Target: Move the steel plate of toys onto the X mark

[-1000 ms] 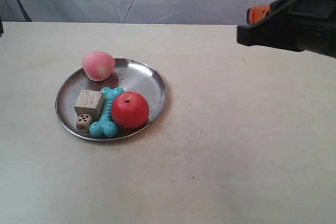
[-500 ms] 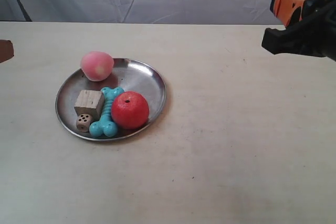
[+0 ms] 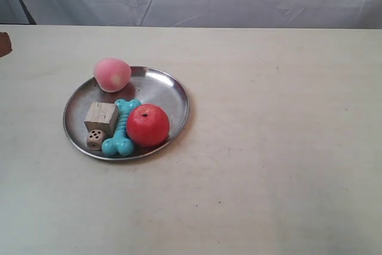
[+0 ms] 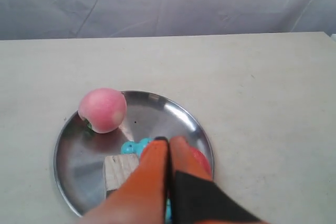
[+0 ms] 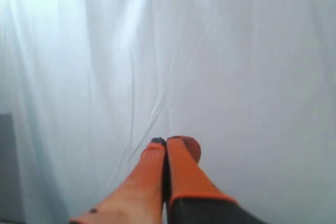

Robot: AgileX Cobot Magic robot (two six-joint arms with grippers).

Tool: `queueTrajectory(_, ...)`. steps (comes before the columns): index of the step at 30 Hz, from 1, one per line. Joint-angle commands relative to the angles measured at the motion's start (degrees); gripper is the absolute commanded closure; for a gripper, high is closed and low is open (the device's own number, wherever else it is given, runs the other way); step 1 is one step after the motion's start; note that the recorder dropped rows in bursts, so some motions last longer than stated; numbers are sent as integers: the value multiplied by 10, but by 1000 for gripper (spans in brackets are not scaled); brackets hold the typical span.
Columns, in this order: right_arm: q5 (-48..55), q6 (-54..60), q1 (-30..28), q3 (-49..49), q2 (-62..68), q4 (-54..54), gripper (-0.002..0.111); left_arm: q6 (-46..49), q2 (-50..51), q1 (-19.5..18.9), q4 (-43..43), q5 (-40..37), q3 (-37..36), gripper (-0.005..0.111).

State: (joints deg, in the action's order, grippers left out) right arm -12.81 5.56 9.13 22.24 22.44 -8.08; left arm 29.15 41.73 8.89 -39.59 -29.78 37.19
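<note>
The steel plate [image 3: 158, 91] lies flat on the worktop [image 3: 280, 153], nearer the edge at the exterior view's left than the opposite edge, and about midway between the far and near edges. It carries the peach [image 3: 111, 74] against its far rim, the apple [image 3: 148, 125], the bone [image 3: 121, 131], the cube [image 3: 100, 116] and the die [image 3: 94, 140]. The X mark cannot be made out. The left gripper [image 4: 168, 141] is held high, short of the plate, jaws clenched on nothing. The right gripper [image 5: 166, 141], jaws likewise pressed together and empty, faces the curtain [image 5: 236, 51].

Hazards, as judged:
- Descending with the jaws clenched would strike the bone or the cube.
- A grip on one side of the thin, slick rim may slip or tilt the plate, letting the round peach and apple roll off.
</note>
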Motion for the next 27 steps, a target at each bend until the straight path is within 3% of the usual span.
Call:
queueTrajectory(1,-28,0,-60,-55,-128,-1,109,-1,-4,4,-7,26,-2,107)
queueTrajectory(7,-27,0,-80,-95,-224,-1,109,-1,-4,4,-14,76,-2,107)
queueTrajectory(18,-40,0,-94,-216,-224,-1,109,73,-4,4,-6,128,-2,107)
queueTrajectory(27,63,0,-97,-222,-224,-1,109,74,-4,4,-55,143,-2,107)
